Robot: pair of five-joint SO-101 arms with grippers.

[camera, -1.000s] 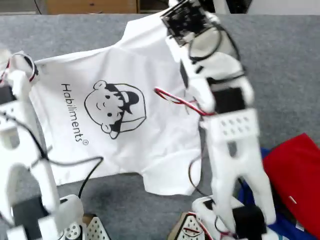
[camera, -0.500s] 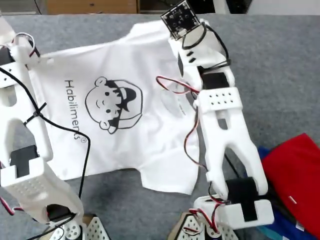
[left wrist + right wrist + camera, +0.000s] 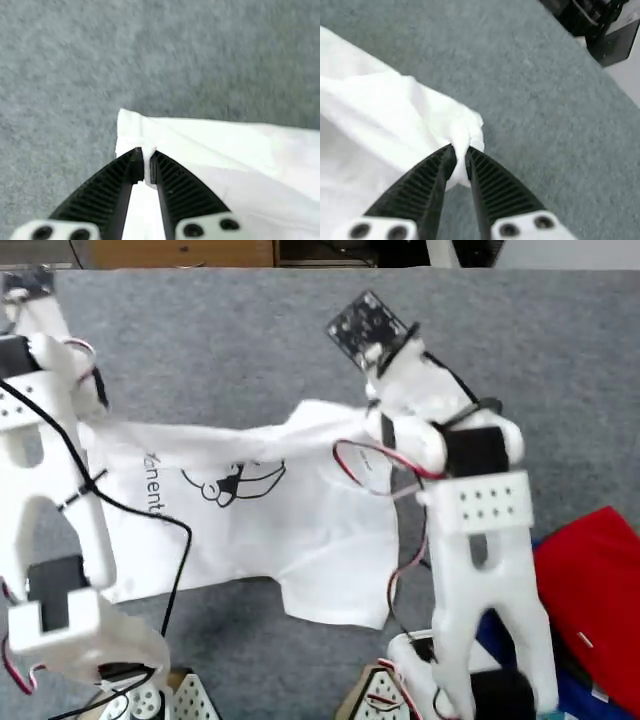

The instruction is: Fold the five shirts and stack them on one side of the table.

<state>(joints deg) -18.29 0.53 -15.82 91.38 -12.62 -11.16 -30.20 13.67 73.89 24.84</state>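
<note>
closest to me, at the near right edge of the grey table point(image 3: 200, 330), a red shirt point(image 3: 595, 580) lies bunched up, well apart from the work.

in the middle of the table a white shirt point(image 3: 310, 540) lies spread out, its near hem and one sleeve flat on the surface. its far edge is stretched in a straight line between the two arms and drawn over the part nearer me. this covers the upper half of the black cartoon print point(image 3: 235, 483), so i see only a strip of the drawing and a few letters. the raised edge is held well above the layer beneath.

at the left end of that edge, my left gripper point(image 3: 145, 167) has its black ribbed fingers nearly closed. they pinch a corner of the white shirt, with bare grey table beyond it.

at the right end, my right gripper point(image 3: 460, 155) is clamped narrow on a bunched fold of the same shirt, the cloth puffing out past the fingertips. grey table stretches away behind it.
</note>
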